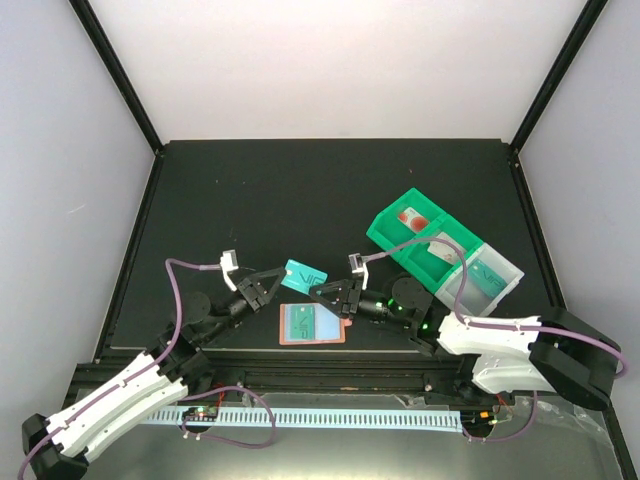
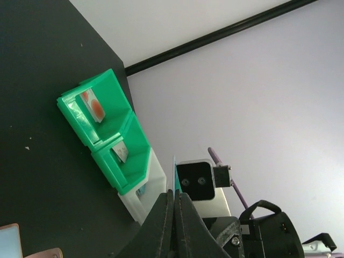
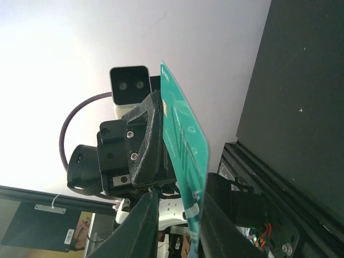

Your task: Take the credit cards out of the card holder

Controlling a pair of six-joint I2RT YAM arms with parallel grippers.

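I am at the handover part of the job, as I read it. My left pincer (image 1: 278, 282) is clamped on the teal card (image 1: 305, 274) and holds it up in the air, clear of the desk (image 1: 250, 190), just off toward 12 o'clock from the card holder (image 1: 284, 338). The holder lies open and flat on the desk between my two arms. Another teal card (image 1: 312, 322) is tucked in its pocket, so one card is out and one is not. My right pincer (image 1: 322, 292) comes in from 4 o'clock and straddles the free end of the teal card. Its fingers (image 3: 144, 226) stand apart, one on each face of the card, with a visible gap on one side. On the other side the wrist view is too cramped, and I cannot tell whether that pad is already touching the plastic. The next move, I judge, is to bring the right pincer together squarely on the card's flat faces, not on its edge. The left grip should let go only once that hold is firm, because a thin, slick card can pivot or slip if both grips are loose at once. After that the teal card needs setting down somewhere, perhaps toward the green bin (image 1: 390, 232) at 2 o'clock, and the holder needs another visit.
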